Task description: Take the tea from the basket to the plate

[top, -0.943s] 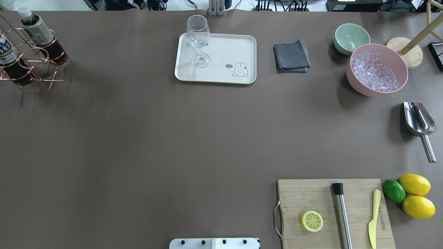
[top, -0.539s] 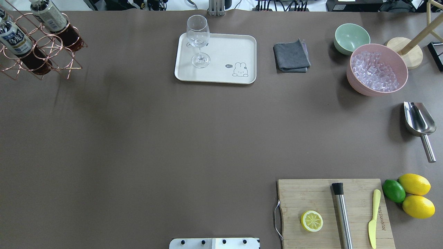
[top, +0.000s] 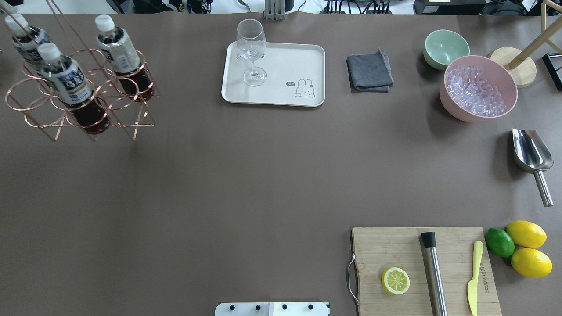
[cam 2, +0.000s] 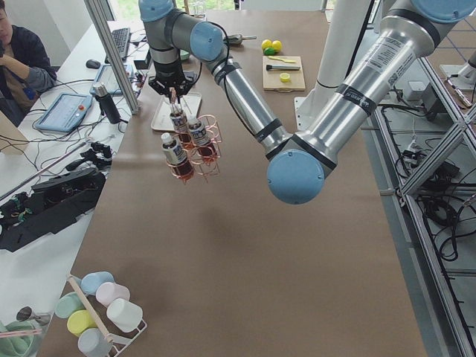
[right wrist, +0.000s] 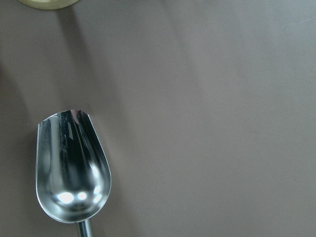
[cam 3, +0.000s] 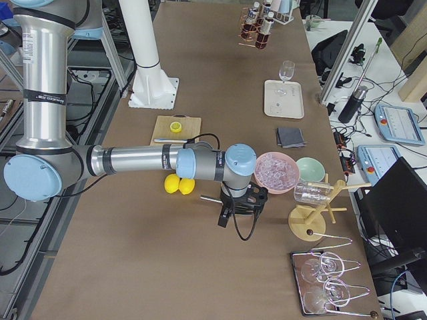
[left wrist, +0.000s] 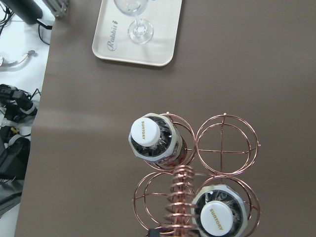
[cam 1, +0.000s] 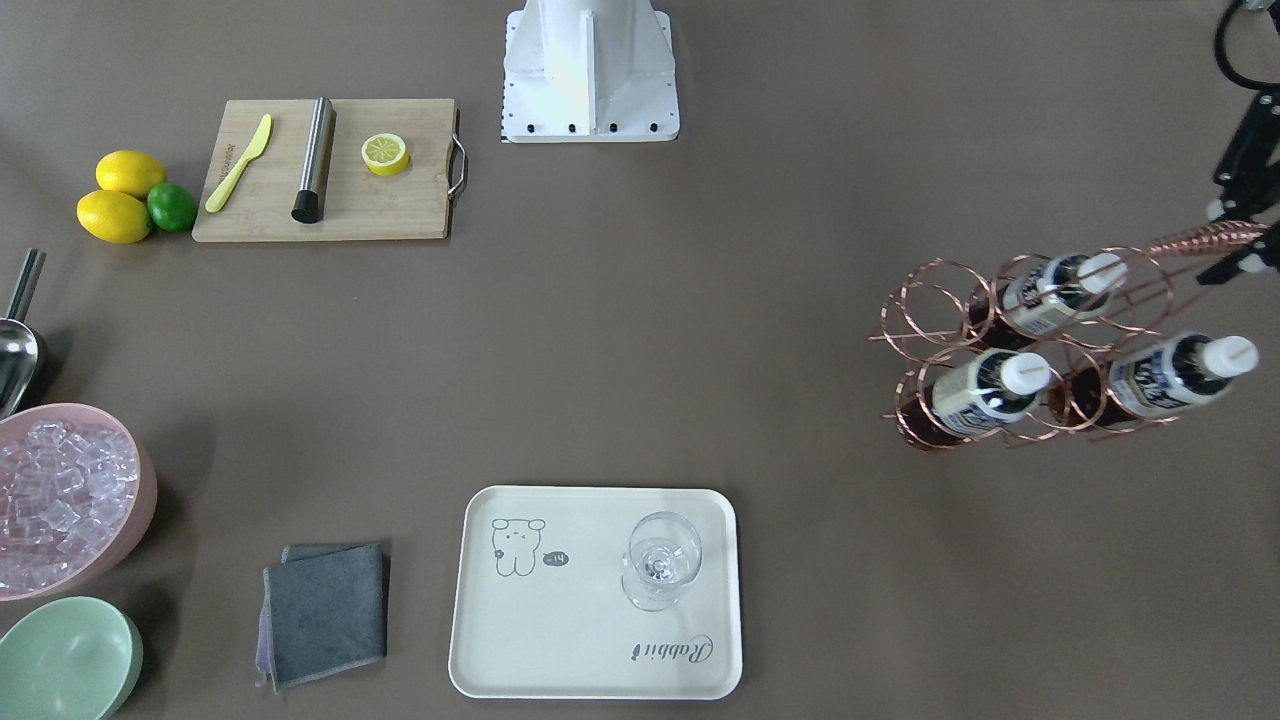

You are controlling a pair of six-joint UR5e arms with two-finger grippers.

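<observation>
Overhead exterior shows our main worry. The three bottles of tea (top: 66, 81) lean in the ring cells of the basket (left wrist: 222, 150), which hangs tilted above the far left end of the bench (top: 219, 175), well apart from the plate (top: 281, 94). We judge that a swing or a sudden stop could let a bottle slide out of its cell. Pulling one out of a hanging carrier would also be unsteady, so the basket likely needs setting down first. Each bottle is small, clear and smooth, with dark brown liquid, a white printed label and a white cap (left wrist: 144, 136). Three cells are empty. The left gripper (cam 1: 1245, 245) looks clamped on the coiled handle (cam 1: 1195, 240). A wine glass (top: 251, 48) stands on the plate and could be knocked over when a bottle is set down. The right gripper (cam 3: 240, 207) hovers over the scoop (right wrist: 71, 168), and its jaws stand wide open.
</observation>
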